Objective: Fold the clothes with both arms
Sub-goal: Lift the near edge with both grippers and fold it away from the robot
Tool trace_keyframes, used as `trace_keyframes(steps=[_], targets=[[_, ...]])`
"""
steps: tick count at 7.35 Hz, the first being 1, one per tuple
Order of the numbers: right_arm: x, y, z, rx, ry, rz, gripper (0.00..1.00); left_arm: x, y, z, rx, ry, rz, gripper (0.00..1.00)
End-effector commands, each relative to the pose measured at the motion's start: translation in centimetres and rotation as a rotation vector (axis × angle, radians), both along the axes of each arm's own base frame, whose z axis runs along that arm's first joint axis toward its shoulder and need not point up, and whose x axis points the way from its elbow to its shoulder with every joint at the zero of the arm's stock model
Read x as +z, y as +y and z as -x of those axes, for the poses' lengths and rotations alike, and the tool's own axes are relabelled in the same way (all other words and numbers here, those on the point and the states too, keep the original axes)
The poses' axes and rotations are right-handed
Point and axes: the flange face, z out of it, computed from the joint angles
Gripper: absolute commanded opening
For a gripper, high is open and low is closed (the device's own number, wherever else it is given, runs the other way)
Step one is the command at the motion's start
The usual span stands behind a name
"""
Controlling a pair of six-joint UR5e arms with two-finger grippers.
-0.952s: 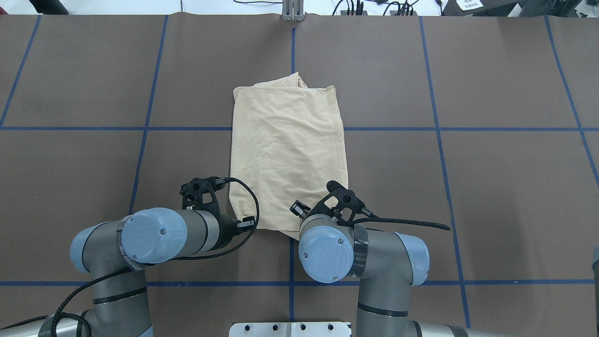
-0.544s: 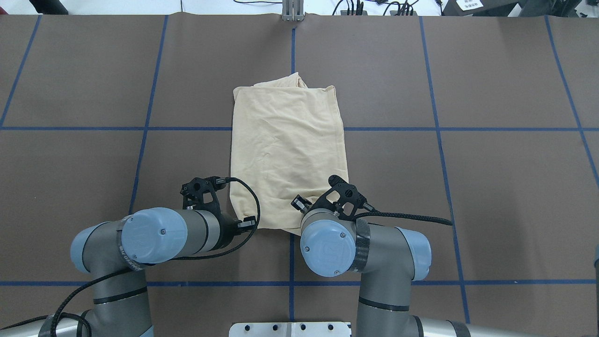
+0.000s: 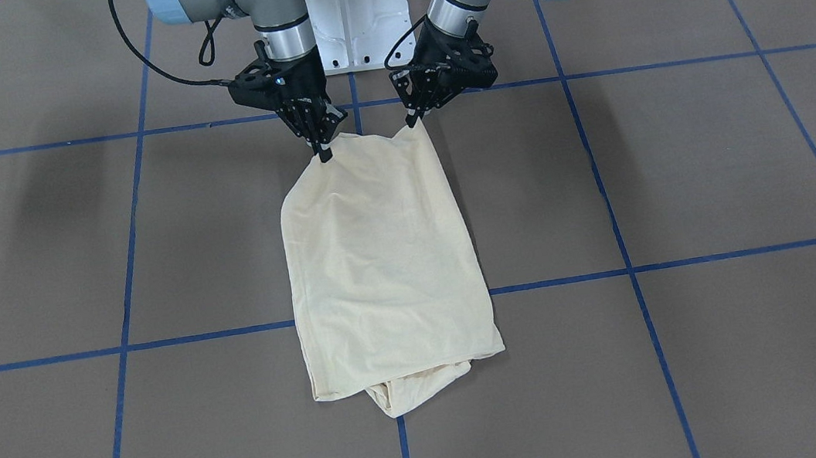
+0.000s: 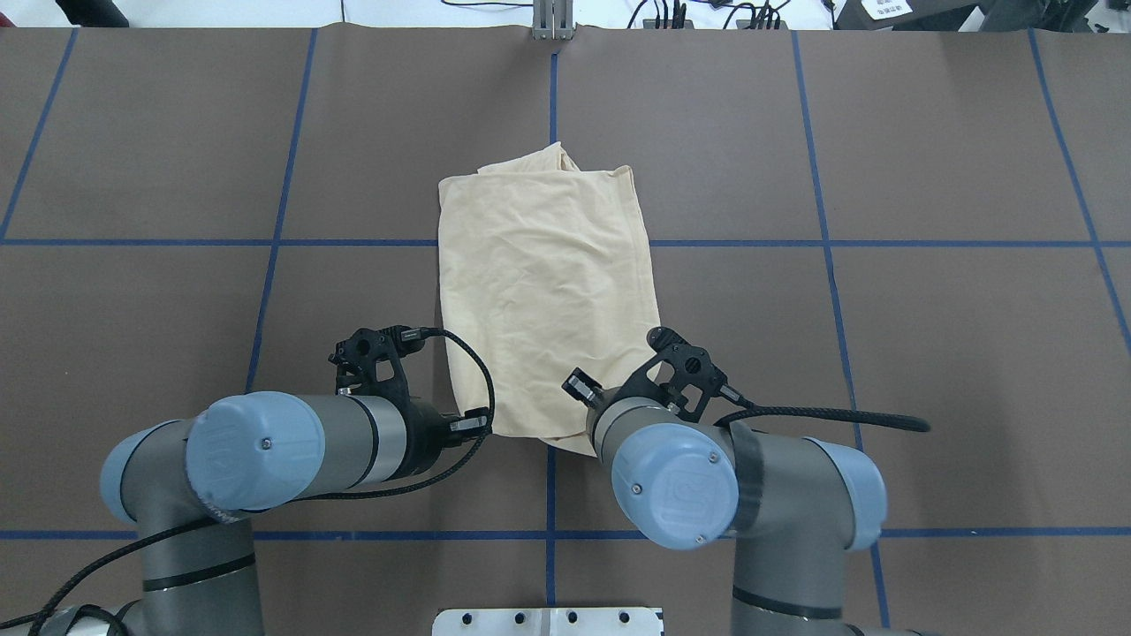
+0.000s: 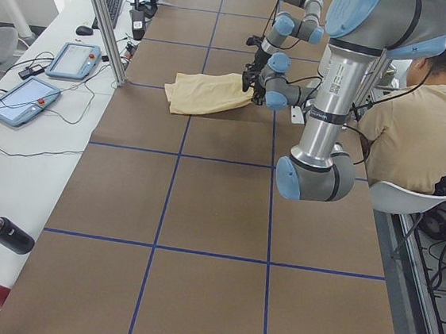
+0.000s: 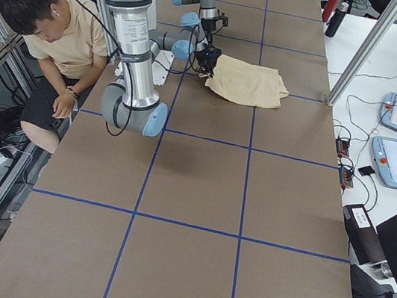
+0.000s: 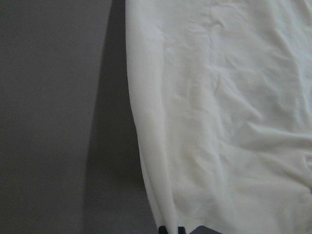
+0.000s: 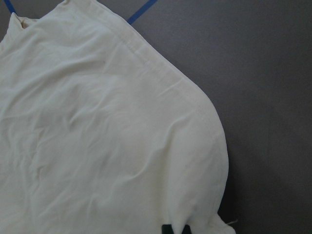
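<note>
Pale cream-yellow T-shirt [image 3: 381,263]: soft, light, floppy. Black left gripper [image 3: 412,121] & black right gripper [image 3: 325,153] clamped on its near corners, good hold pts.

Pretty much nothing legible here, tbh

There's white lettering on the black band [image 4: 212,505] round the grey metal left arm [image 4: 371,442], but it's too small to read. Same deal with the printed sticker [image 5: 330,80] on that arm's silver tube and the white paper sign [image 4: 888,7] past the surface's far edge.
</note>
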Motion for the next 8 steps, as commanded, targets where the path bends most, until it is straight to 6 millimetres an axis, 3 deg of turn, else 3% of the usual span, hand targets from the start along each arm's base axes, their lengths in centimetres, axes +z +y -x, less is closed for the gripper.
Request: trace_keyframes(steps=[1, 2, 3, 4, 5, 7, 8], targets=[[-5.0, 6.3, -7.1, -0.081, -0.026, 0.013, 0.00, -6.0, 3.2, 5.7, 0.028, 0.044, 0.009, 0.00], [-6.1, 7.7, -8.9, -0.100, -0.036, 0.017, 0.00, -8.1, 5.1, 8.4, 0.051, 0.046, 0.020, 0.00], [-6.3, 7.7, -8.9, -0.100, -0.037, 0.016, 0.00, -9.0, 5.9, 9.5, 0.105, 0.043, 0.042, 0.00], [-5.7, 6.6, -8.1, -0.089, -0.007, 0.007, 0.00, -8.1, 5.3, 8.5, 0.108, 0.004, 0.046, 0.00], [-5.1, 3.6, -7.3, -0.058, 0.037, -0.016, 0.00, -7.2, 3.7, 7.0, 0.091, -0.036, 0.027, 0.00], [-3.1, -2.2, -4.9, 0.002, 0.039, -0.062, 0.00, -6.3, -2.7, 3.9, 0.013, -0.117, -0.003, 0.00], [-2.4, -4.1, -4.4, 0.010, 0.041, -0.095, 0.00, -6.4, -6.0, 3.2, -0.009, -0.153, -0.044, 0.00]])
